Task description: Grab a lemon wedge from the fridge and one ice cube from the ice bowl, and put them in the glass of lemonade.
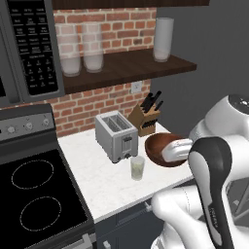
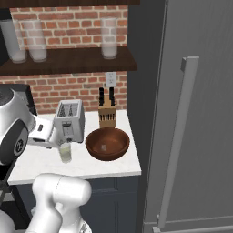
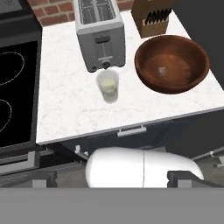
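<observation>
The closed tall dark-grey fridge (image 2: 191, 113) hides the lemon wedge; a small, likely slippery ice cube (image 3: 162, 70) sits in the reddish-brown wooden bowl (image 3: 192, 74) on the white worktop (image 3: 65, 109). Hand open, empty; pinch its flat sides.

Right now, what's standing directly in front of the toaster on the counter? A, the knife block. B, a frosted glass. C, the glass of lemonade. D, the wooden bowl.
C: the glass of lemonade stands just in front of the toaster; the bowl sits off to one side, in front of the knife block.
</observation>
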You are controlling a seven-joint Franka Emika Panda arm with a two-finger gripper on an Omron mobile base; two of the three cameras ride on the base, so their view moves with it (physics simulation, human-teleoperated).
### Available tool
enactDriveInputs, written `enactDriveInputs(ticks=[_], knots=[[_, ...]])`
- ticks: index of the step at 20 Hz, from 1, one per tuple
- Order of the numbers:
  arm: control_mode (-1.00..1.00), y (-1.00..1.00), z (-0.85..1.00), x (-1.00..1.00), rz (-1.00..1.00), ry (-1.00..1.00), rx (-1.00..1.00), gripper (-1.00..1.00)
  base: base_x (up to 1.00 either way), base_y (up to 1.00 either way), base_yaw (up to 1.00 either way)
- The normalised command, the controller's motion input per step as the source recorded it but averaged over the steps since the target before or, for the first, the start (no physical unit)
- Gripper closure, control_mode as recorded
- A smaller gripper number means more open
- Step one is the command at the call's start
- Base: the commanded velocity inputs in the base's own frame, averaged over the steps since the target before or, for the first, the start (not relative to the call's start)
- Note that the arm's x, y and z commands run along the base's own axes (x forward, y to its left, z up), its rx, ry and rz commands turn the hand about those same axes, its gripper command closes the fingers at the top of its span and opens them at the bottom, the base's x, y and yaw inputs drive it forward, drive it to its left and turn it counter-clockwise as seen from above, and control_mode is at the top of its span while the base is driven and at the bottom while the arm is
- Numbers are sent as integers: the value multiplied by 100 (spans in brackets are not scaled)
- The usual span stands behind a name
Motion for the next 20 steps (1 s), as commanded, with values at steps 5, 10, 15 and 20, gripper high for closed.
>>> enactDriveInputs(ticks=[5, 10, 15, 20], knots=[[-100, -37, -8, 0, 0, -1, 0, -100, 0, 0, 0], [100, -5, -8, 0, 0, -2, 0, -100, -18, -3, 0], [100, 0, 0, 0, 0, 0, 0, -100, -96, -7, 5], [100, 0, 0, 0, 0, 0, 0, -100, -96, -46, 10]])
